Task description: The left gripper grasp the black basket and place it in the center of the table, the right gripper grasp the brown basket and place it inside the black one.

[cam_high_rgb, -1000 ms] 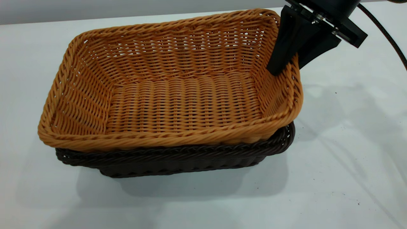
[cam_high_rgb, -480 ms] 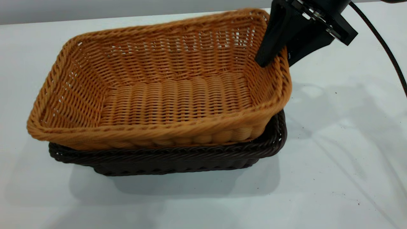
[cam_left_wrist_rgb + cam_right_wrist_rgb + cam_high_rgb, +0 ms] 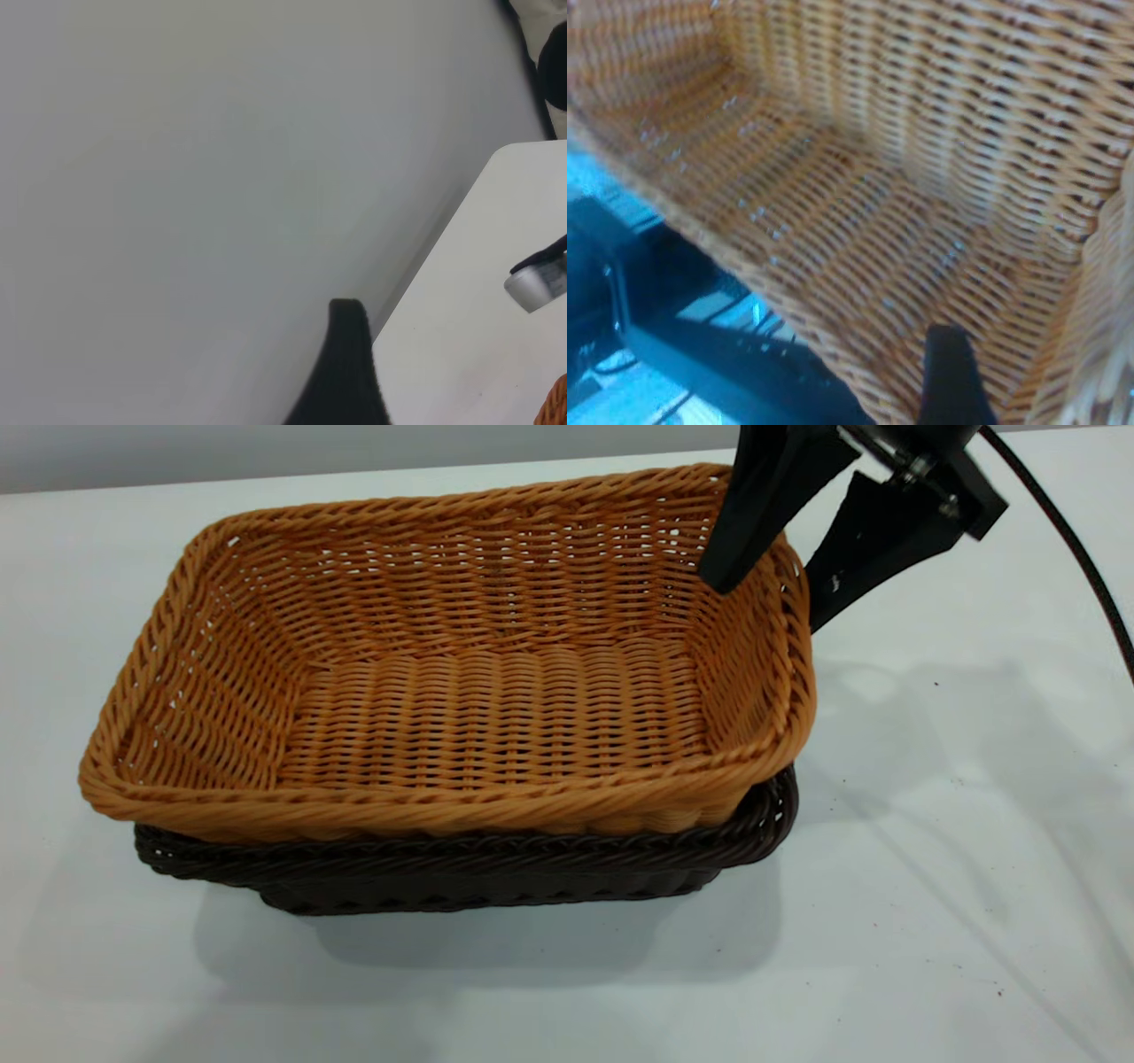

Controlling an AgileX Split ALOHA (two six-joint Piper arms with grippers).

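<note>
At the bottom of the exterior frame you see the bare white surface [image 3: 930,921], with a soft shadow under the baskets. Just above it, in the middle of the frame, sits the black basket [image 3: 461,868]. It rests flat on the surface. Only its dark rim and a bit of its side show.

The brown basket [image 3: 496,708] sits inside the black one. A second ago it was tipped, with its right end held up and its rim pinched. Half a second ago it was blurry and sliding left. Now it lies level and looks settled, with its rim just above the dark rim all the way round.

Look farther back, at the upper right of the frame. There is the right gripper [image 3: 769,607]. Its jaws were pinched on the right end wall. Now they are spread wide. One finger is inside the basket and one is outside, with the wall in the gap between them. It looks like the basket has been let go.

This tells you the nesting is likely done. The gripper should rise straight up so it does not catch the rim.

The left gripper [image 3: 341,372] is off to the side, away from the baskets. You cannot tell how its jaws stand.
</note>
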